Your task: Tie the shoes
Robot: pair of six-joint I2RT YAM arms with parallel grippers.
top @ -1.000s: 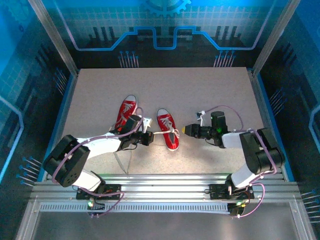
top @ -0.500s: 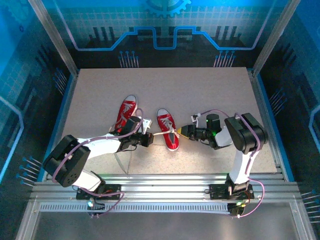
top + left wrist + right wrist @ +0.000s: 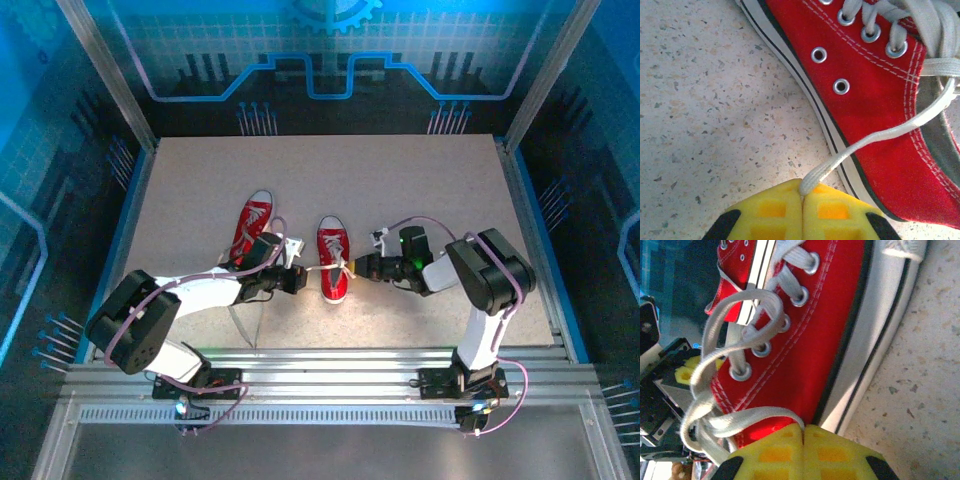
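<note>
**Top view.** Two red shoes lie on the speckled table (image 3: 420, 180), toes pointing to the far side. The middle shoe (image 3: 333, 262) sits between the two arms. The other shoe (image 3: 254, 226) lies near it on the left, partly covered by the left arm. The left gripper (image 3: 299, 277) is low at the middle shoe's left flank. The right gripper (image 3: 356, 266) is at its right flank, up against the side. A white lace runs across the shoe between them. At this distance I cannot tell how the jaws stand.

**Left wrist view.** The left gripper (image 3: 801, 197) has its yellow pads pressed together with no gap. A lace end (image 3: 880, 135) is pinched in the seam between them. It rises from the pads, crosses the white sole and red side of the middle shoe (image 3: 875, 100) and goes up toward the shoe's opening at the right. The shoe rests flat on the table (image 3: 700, 100), just beside the pads but clear of them.

**Right wrist view.** The right gripper (image 3: 803, 432) is fully closed, pad against pad. A lace strand (image 3: 755, 415) enters the seam from the left. The pads sit against the red side of the middle shoe (image 3: 830, 315), close to the sole. Loose loops of lace lie over the eyelets. Table (image 3: 925, 390) shows at the right.
</note>
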